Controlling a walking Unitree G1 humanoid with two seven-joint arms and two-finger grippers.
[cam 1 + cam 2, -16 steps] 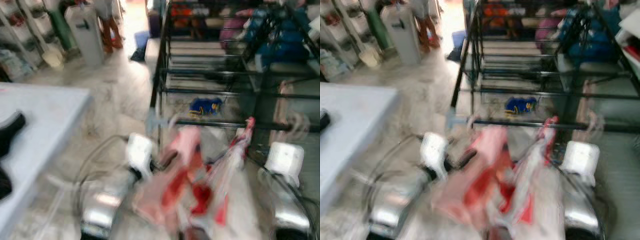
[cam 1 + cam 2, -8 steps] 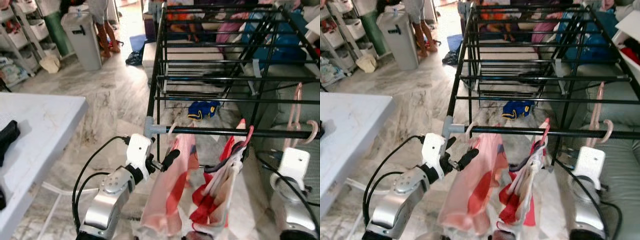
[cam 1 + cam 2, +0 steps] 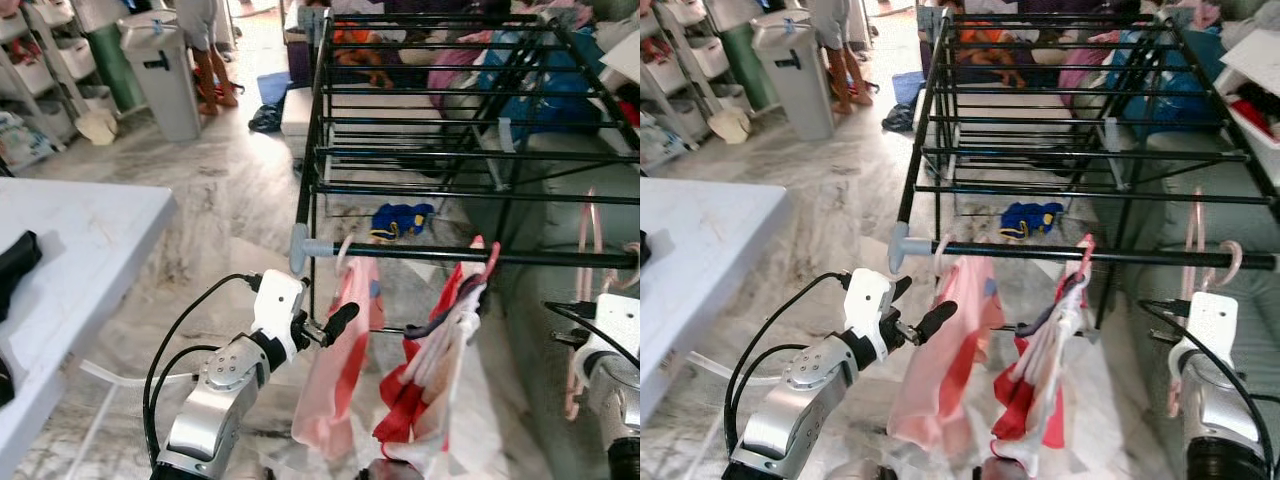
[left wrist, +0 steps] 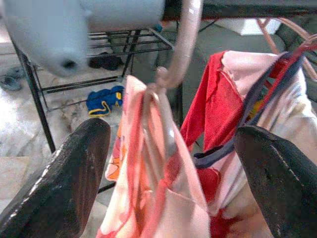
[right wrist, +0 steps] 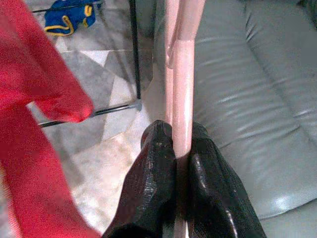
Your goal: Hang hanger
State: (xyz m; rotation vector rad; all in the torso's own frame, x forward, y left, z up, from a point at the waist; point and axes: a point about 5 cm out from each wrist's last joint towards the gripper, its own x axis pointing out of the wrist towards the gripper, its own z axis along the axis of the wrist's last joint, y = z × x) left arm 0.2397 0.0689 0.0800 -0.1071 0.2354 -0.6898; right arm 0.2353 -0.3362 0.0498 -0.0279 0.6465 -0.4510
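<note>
A black drying rack's front rail [image 3: 500,255] carries a pink garment [image 3: 340,360] on a pale hanger and a red and white garment [image 3: 440,370] on a red hanger. My left gripper [image 4: 173,198] is open just in front of the pink garment, its fingers [image 3: 338,318] spread wide to either side of it. An empty pink hanger [image 3: 1190,250] is held up near the rail's right end, its hook [image 3: 1230,262] not on the rail. My right gripper [image 5: 181,134] is shut on this hanger's straight lower part.
A white table [image 3: 80,250] with a black object [image 3: 15,265] stands at the left. A grey sofa [image 5: 247,99] lies under the rack's right side, a blue cloth [image 3: 400,218] on the floor beneath. A bin [image 3: 165,70] and a person's legs [image 3: 215,60] are farther back.
The blur of a second ago has gone and the view has settled. My right arm has shifted slightly rightwards with the pink hanger. The left gripper stays open by the pink garment.
</note>
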